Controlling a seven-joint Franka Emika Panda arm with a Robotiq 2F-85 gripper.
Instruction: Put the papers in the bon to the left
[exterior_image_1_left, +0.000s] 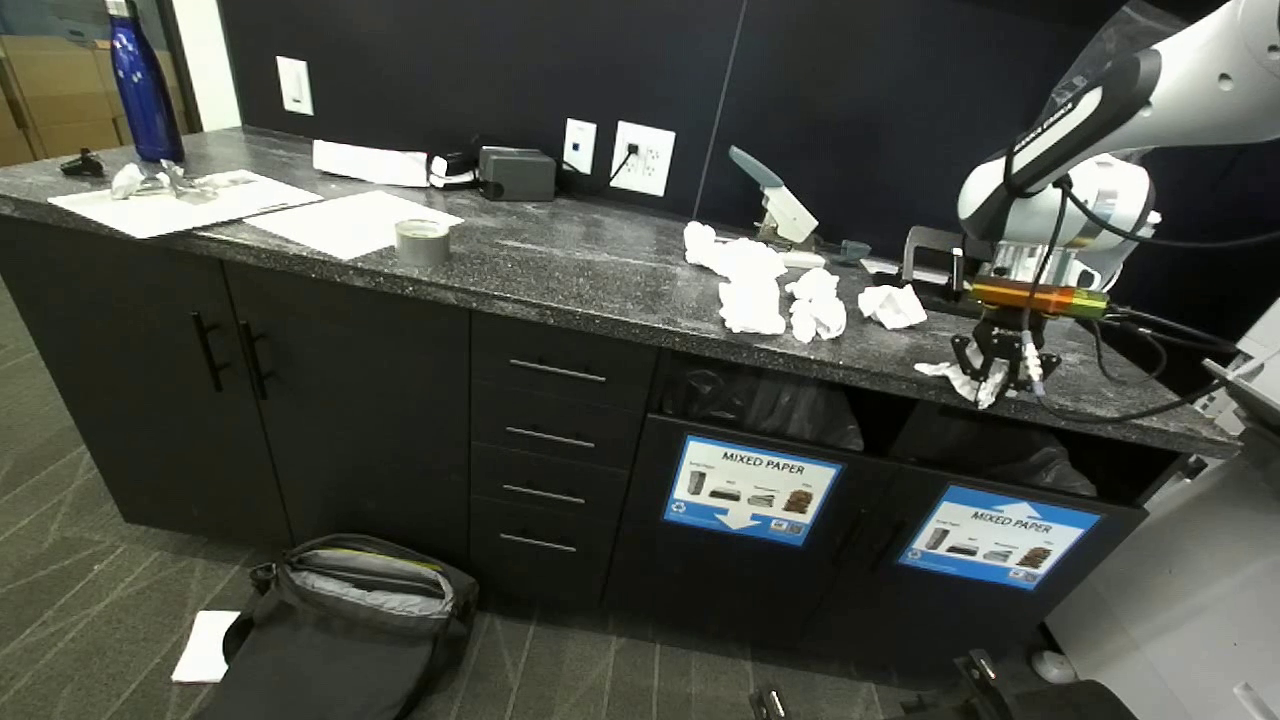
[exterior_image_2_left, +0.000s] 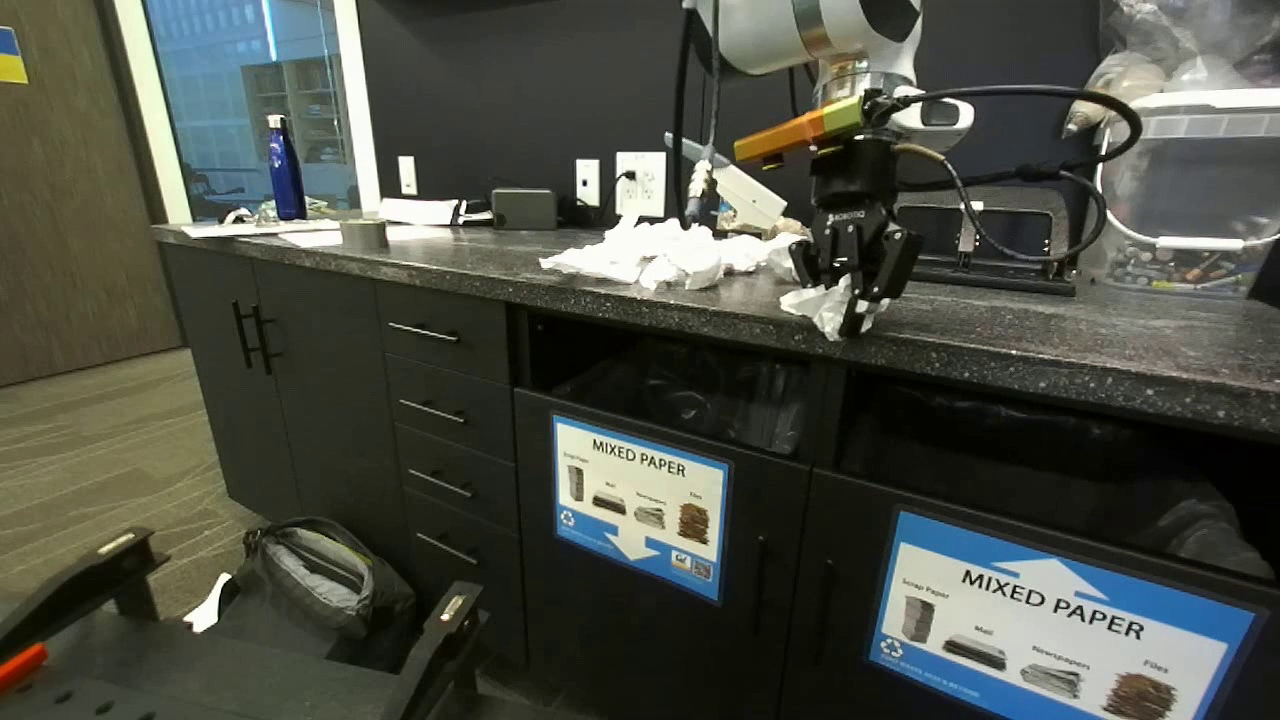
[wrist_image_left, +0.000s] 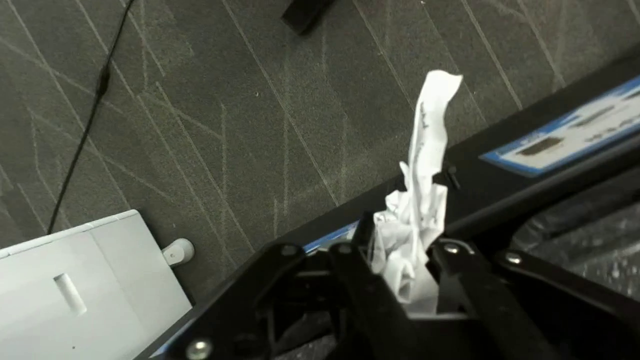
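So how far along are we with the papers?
Done: nothing I can confirm; only plastic liner shows in the right bin, its contents hidden. In hand: the gripper holds one crinkled paper near the front edge of the counter. Remaining: release that into the bin, then probably the white wads on the counter. Whether the flat sheets count is unclear.

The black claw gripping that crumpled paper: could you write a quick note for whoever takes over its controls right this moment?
Gripper: closed on a crumpled paper, at the front edge of the counter.
Where things are: more crumpled papers lie on the counter; the right mixed-paper bin, right as both exterior views show it, opens below.
Done: one paper gripped, not yet binned. What the bin already holds can't be seen.
Left: probably release this one into the right-hand bin, then bring over the loose ones. Whether the flat white sheets count too is unclear.
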